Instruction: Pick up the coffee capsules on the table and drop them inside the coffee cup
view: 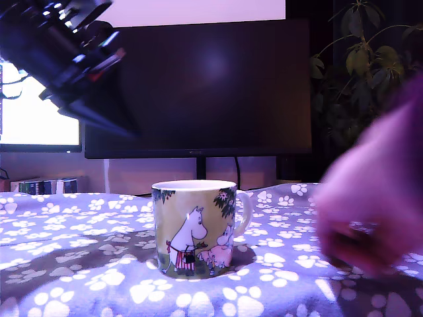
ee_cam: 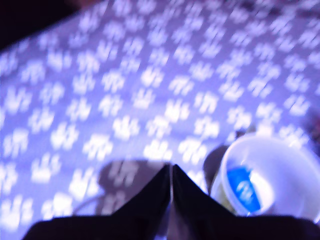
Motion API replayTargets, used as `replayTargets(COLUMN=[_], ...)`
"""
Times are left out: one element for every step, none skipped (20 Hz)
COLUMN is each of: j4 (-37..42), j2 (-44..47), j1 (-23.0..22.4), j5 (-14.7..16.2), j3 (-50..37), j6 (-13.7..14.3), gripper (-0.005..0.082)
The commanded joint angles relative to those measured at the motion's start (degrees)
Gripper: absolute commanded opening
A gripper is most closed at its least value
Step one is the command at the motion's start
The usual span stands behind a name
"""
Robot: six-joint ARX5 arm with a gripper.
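Our wrist view shows the black gripper [ee_cam: 171,172] pressed together (empty) above the paw-print purple-blue cloth table [ee_cam: 125,90]; the yellow-green cartoon ceramic mug [ee_cam: 270,175] shows its white inside.

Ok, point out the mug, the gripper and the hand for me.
mug [view: 192,228], exterior view, on its painted side.
gripper [ee_cam: 171,167], wrist view, where the closed fingertips meet.
hand [view: 373,198], exterior view, on its blurred middle.

Place: home desk/office corner
Clues: big dark monitor [view: 198,86], lit 2nd screen [view: 39,112], houseplant [view: 360,59], paw-print cloth on table [view: 79,264]
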Motion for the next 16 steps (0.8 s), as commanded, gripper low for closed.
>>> replayTargets(j4=[0.0,-0.4,-0.9,-1.3,-1.4,-1.3,-1.3,-1.6,-2.0,-2.4,-2.4,-2.3,-2.1,-2.0,-1.9,-1.5], j2=[0.1,0.1,0.1,0.1,0.1,0.1,0.1,0.1,0.1,0.1,0.1,0.1,0.1,0.1,0.1,0.1], j1=[0.9,1.5,2.1,2.7,3.3,4.1,4.8,5.4,5.9,6.3,6.4,6.4,6.4,6.4,6.4,6.4], j5=[0.1,0.1,0.1,0.0,0.0,0.0,0.1,0.1,0.3,0.6,0.9,1.2,1.7,2.4,3.1,4.0], j3=[-0.3,-0.3,-0.3,-0.3,-0.3,-0.3,-0.3,-0.3,-0.3,-0.3,-0.3,-0.4,-0.3,-0.3,-0.3,-0.3], j6=[-0.2,-0.2,-0.2,-0.2,0.0,0.2,0.2,0.2,0.2,0.2,0.3,0.6,0.9,1.8,1.8,2.2], gripper=[-0.0019,-0.0019,-0.0019,-0.0019,-0.0019,-0.0019,-0.0019,-0.0019,-0.0019,-0.0019,-0.0019,-0.0019,-0.0019,-0.0019,-0.0019,-0.0019])
